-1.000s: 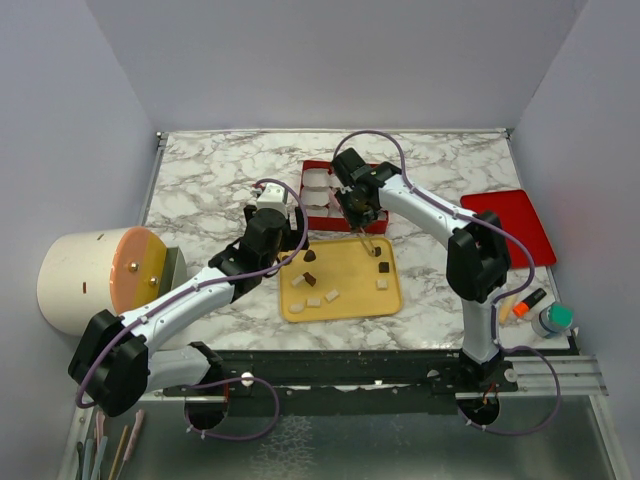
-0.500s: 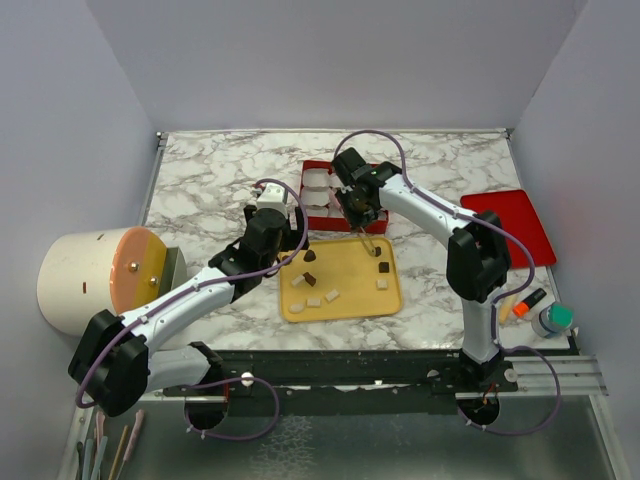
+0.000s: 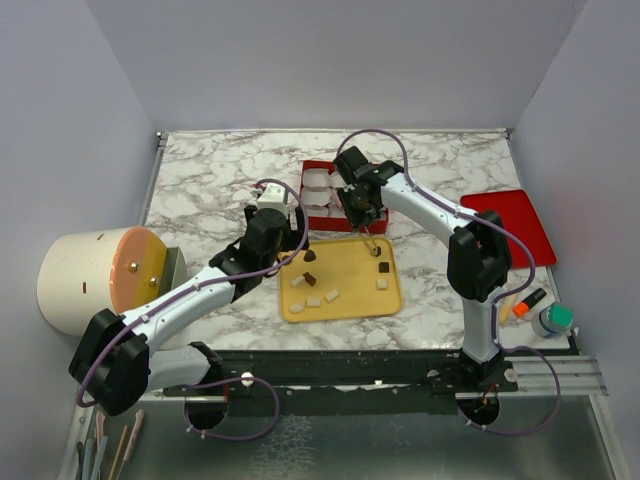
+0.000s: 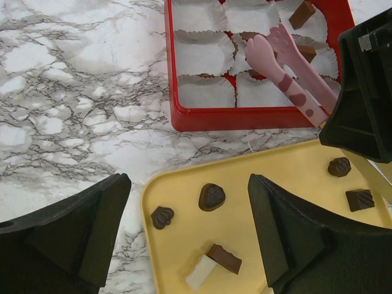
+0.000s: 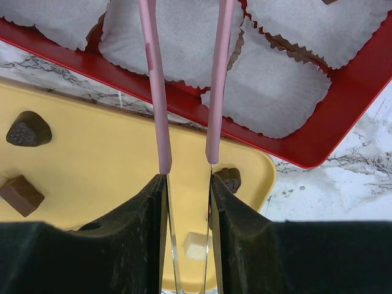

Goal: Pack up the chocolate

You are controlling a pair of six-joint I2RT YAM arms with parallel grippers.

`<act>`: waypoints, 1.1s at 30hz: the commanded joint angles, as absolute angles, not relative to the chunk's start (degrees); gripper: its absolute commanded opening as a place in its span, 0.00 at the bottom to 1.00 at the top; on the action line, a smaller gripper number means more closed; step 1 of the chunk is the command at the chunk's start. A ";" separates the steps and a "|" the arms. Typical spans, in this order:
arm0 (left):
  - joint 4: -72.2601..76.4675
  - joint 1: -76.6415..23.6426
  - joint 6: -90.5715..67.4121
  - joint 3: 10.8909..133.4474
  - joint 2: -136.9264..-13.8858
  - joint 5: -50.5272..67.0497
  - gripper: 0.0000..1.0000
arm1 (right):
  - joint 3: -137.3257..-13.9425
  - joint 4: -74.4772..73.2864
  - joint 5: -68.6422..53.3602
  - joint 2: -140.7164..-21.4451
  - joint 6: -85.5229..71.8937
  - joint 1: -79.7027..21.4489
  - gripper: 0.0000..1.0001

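Observation:
Several pieces of chocolate (image 4: 212,196) lie on a yellow tray (image 4: 275,214), dark and mid brown, with small white pieces (image 4: 200,272) among them. My left gripper (image 4: 188,208) hangs open over the tray's left corner, nothing between its fingers. A red box (image 4: 245,116) of white paper cups (image 4: 205,92) sits behind the tray, and two cups hold chocolate (image 4: 302,13). My right gripper (image 5: 187,184) is shut on pink tongs (image 5: 153,92). The tong arms stand a little apart and reach out over the box's cups (image 5: 177,37). In the top view the right gripper (image 3: 358,205) is at the box's near edge.
A flat red lid (image 3: 510,225) lies at the right of the marble table. A big white cylinder with an orange face (image 3: 95,280) stands off the left edge. An orange marker (image 3: 528,300) and a green-capped item (image 3: 553,318) sit at the near right.
The right arm has shifted very slightly toward the red box with the tongs. The left arm has not moved.

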State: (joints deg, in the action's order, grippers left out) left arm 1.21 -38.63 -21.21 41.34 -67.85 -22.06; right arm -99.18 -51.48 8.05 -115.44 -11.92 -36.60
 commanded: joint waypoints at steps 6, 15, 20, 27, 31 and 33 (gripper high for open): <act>2.37 -38.65 -21.62 40.53 -68.62 -21.09 0.88 | -100.89 -50.65 6.86 -115.91 -11.43 -36.04 0.36; 2.53 -38.56 -21.62 40.67 -68.62 -21.01 0.87 | -101.99 -50.98 6.77 -116.30 -11.34 -35.95 0.40; 2.63 -38.58 -21.54 40.62 -68.65 -20.93 0.88 | -102.46 -51.15 6.77 -116.38 -11.32 -35.95 0.40; 2.62 -38.47 -21.53 40.61 -68.56 -20.83 0.88 | -102.26 -51.14 6.80 -116.56 -11.33 -35.94 0.40; 2.63 -38.44 -21.62 40.57 -68.66 -20.83 0.88 | -102.24 -51.42 7.06 -116.80 -11.32 -35.88 0.41; 2.58 -38.46 -21.62 40.53 -68.64 -20.87 0.88 | -102.27 -51.42 7.10 -116.78 -11.33 -35.88 0.42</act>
